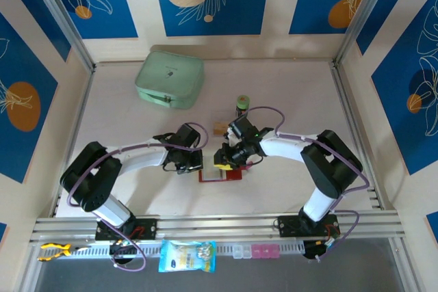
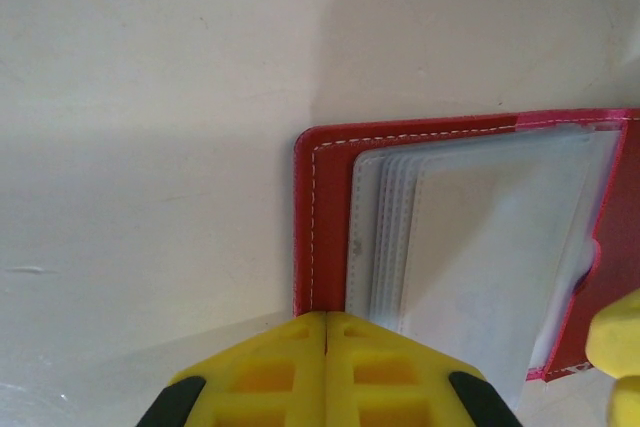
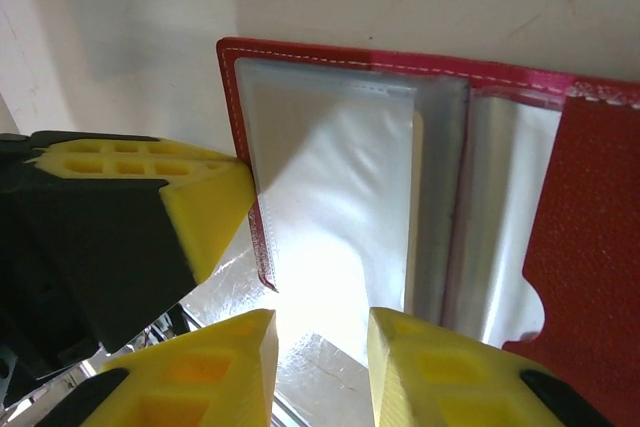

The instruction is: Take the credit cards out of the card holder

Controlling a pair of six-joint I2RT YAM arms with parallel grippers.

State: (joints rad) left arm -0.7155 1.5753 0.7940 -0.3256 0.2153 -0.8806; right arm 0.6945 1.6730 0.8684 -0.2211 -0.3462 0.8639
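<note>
White tabletop [image 1: 123, 128], walled by blue panels with leaf motifs; items listed by position relative to the two pincers.

1. Card holder [image 1: 220, 174]: dark red, lying open and flat directly under both pincers, between them. White stitching runs along the cover edge. It is judged to lie spread so that the sleeves face upward for access.

2. Left pincer [image 2: 325, 337]: yellow fingers closed together, with nothing visible between them. The tips rest against the holder's outer cover edge. This is judged to be a pinning hold that keeps the holder from sliding while the other arm works.

3. Right pincer [image 3: 320, 332]: fingers parted, astride the free edge of the clear sleeves [image 3: 330, 207], with no grip on anything. The gap is judged to be set to close on a sleeve page or on a card within it.

4. Credit cards [image 3: 415, 209]: one thin tan edge shows among the sleeves, just ahead of the right pincer's gap. It is judged to be a card seated edge-on, and no printing can be read.

5. Small tan item [image 1: 219, 128]: on the table just beyond the right pincer, too small to identify.

6. Green can [image 1: 242, 105]: upright, further beyond the right pincer, apart from the holder.

7. Mint-green zip case [image 1: 170, 80]: well beyond the left pincer, near the back wall and out of the work.
</note>
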